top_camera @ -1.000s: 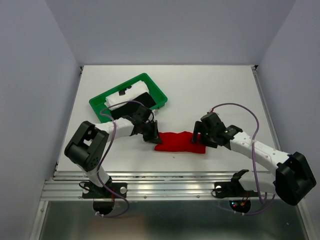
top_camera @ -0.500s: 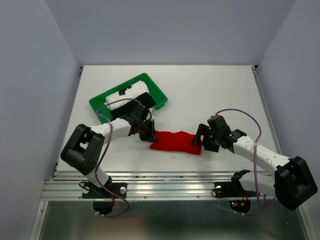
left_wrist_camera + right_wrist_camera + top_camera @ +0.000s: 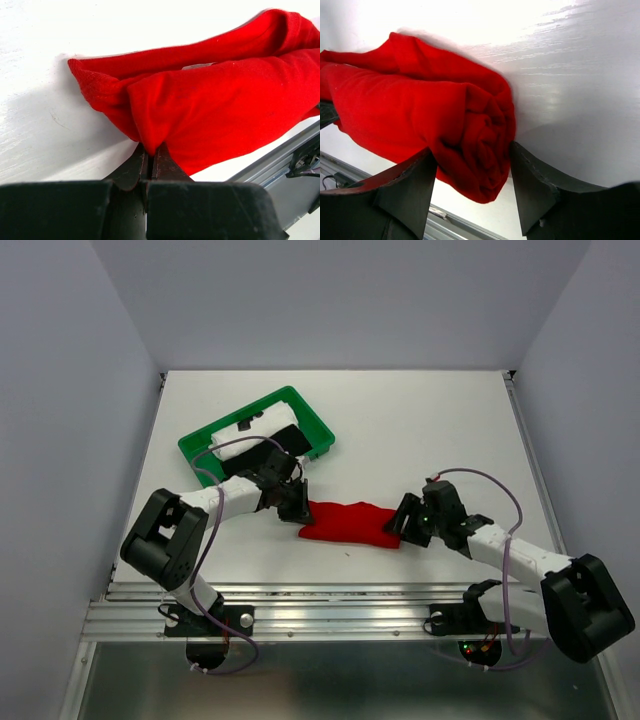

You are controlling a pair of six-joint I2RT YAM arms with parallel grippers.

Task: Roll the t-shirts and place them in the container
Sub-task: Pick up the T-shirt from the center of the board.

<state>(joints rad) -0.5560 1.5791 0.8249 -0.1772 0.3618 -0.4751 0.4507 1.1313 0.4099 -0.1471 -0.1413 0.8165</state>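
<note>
The red t-shirt (image 3: 348, 522) lies rolled into a loose log across the near middle of the table. My left gripper (image 3: 298, 512) is at its left end. In the left wrist view the left gripper (image 3: 150, 147) is shut on a fold of the red t-shirt (image 3: 215, 100). My right gripper (image 3: 402, 526) is at the right end. In the right wrist view the spiral end of the red t-shirt (image 3: 420, 110) fills the right gripper (image 3: 472, 152), both fingers still closing on its sides. A white t-shirt (image 3: 238, 438) and a black t-shirt (image 3: 287, 438) lie rolled in the tray.
The green plastic tray (image 3: 255, 405) stands at the back left, just behind the left arm. The table's near edge with its metal rail (image 3: 330, 592) runs close in front of the red roll.
The right gripper has slid in onto the roll's right end and its jaws have narrowed around it. The left gripper has kept its pinch, and the roll has shifted slightly left.
</note>
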